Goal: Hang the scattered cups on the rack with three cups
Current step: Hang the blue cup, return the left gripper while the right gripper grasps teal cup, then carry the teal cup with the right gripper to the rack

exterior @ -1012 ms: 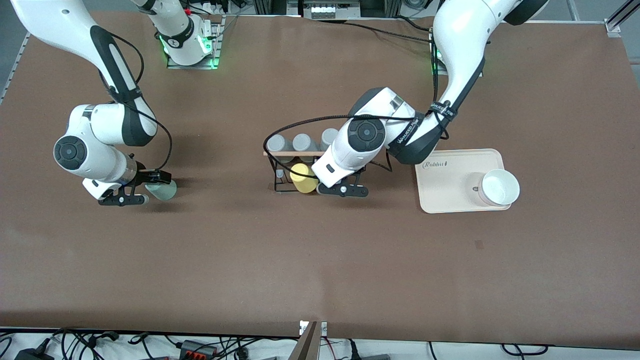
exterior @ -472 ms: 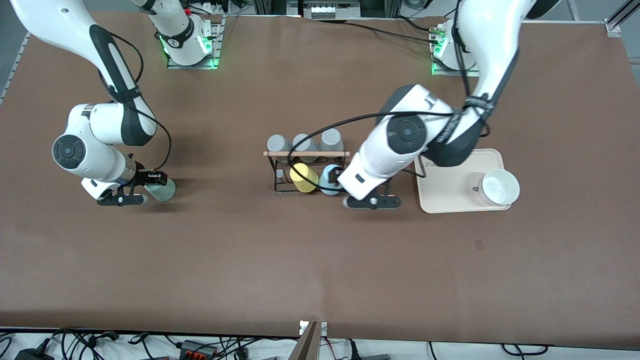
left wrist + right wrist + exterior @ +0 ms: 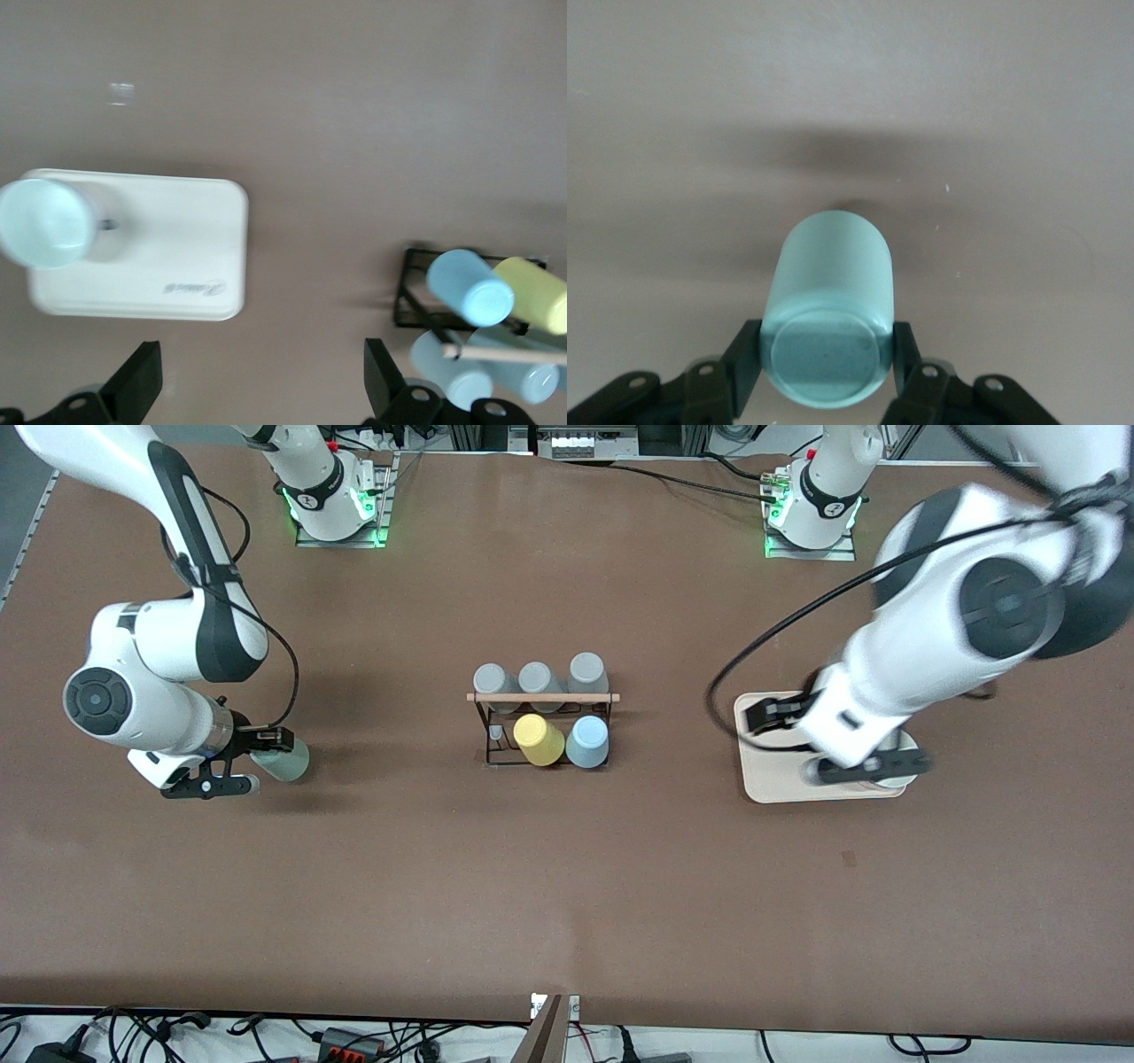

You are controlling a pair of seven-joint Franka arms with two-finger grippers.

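The black wire rack (image 3: 542, 697) with a wooden dowel stands mid-table. The light blue cup (image 3: 587, 741) hangs on its side nearer the front camera, beside a yellow cup (image 3: 539, 740). It also shows in the left wrist view (image 3: 469, 286). My right gripper (image 3: 257, 760) is shut on the pale mint-green cup (image 3: 285, 762), holding it upside down well above the table toward the right arm's end. The right wrist view shows the cup (image 3: 828, 310) between both fingers. My left gripper (image 3: 864, 766) is open and empty over the beige tray (image 3: 771, 775).
Three grey cups (image 3: 536, 678) hang on the rack's side farther from the front camera. A white cup (image 3: 44, 221) stands on the tray (image 3: 177, 257), mostly hidden under the left gripper in the front view.
My left arm has swung from the rack to over the tray, leaving the light blue cup hanging on the rack. My right arm has shifted slightly with the mint-green cup.
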